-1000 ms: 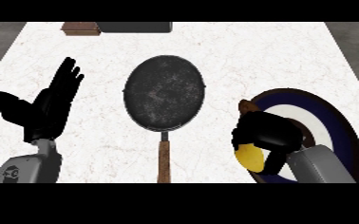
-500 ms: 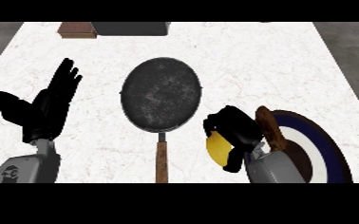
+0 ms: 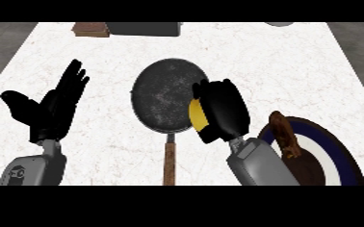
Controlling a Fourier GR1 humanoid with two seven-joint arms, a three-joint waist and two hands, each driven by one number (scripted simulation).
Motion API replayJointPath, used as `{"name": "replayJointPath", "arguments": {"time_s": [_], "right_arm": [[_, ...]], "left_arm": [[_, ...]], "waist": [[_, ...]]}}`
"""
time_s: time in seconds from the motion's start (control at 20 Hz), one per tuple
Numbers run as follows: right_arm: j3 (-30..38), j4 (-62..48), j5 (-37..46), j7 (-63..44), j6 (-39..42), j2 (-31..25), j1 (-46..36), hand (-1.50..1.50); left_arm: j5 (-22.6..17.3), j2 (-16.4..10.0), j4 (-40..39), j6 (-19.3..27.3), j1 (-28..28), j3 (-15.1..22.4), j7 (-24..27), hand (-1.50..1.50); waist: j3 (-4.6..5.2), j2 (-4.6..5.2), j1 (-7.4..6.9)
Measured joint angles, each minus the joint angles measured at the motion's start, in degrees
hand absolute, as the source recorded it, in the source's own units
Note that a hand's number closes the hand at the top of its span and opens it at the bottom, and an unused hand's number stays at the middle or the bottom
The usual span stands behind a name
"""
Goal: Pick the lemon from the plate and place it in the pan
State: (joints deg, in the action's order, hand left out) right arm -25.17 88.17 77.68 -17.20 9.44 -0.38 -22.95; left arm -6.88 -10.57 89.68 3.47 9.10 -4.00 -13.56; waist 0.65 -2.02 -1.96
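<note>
A dark round pan [image 3: 168, 94] with a brown wooden handle lies in the middle of the white counter. My right hand [image 3: 222, 109] hovers over the pan's right rim, fingers curled round a yellow lemon [image 3: 198, 114]; only a strip of the lemon shows at the hand's left side. The blue-rimmed plate [image 3: 331, 151] sits at the lower right, partly hidden by my right forearm. My left hand [image 3: 51, 105] rests open at the left, fingers up, well away from the pan.
A brown piece of food [image 3: 286, 133] lies on the plate. At the counter's far edge are a brown block [image 3: 91, 29] and a dark grey box [image 3: 144, 28]. A grey object [image 3: 281, 23] shows at the far right.
My right hand has carried the lemon left and away from the plate, from over the plate's left side to over the pan's right rim. The left hand has not moved.
</note>
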Motion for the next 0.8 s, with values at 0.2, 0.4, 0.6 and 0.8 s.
{"name": "replayJointPath", "arguments": {"time_s": [0.2,0.4,0.6,0.8], "right_arm": [[-3.79,1.66,0.62,-14.05,1.19,0.24,-5.80,1.50],[-6.90,2.12,-0.50,-28.33,1.92,0.33,-12.02,1.50],[-9.12,0.63,-2.95,-40.43,1.79,0.22,-19.47,1.50],[-10.42,-3.34,-6.71,-46.01,-0.14,-0.12,-26.12,1.50]], "left_arm": [[0.06,0.27,-0.08,-0.55,1.12,0.95,-0.20,0.00],[0.05,0.70,-0.43,-1.06,2.52,1.83,-0.29,0.00],[0.28,1.19,-1.15,-1.22,3.87,2.55,-0.24,0.00],[0.64,1.62,-1.69,-0.61,5.03,2.64,-0.44,0.00]], "waist": [[-0.14,0.50,-1.89],[-0.23,1.14,-3.48],[-0.30,1.73,-4.44],[-0.37,2.15,-4.61]]}}
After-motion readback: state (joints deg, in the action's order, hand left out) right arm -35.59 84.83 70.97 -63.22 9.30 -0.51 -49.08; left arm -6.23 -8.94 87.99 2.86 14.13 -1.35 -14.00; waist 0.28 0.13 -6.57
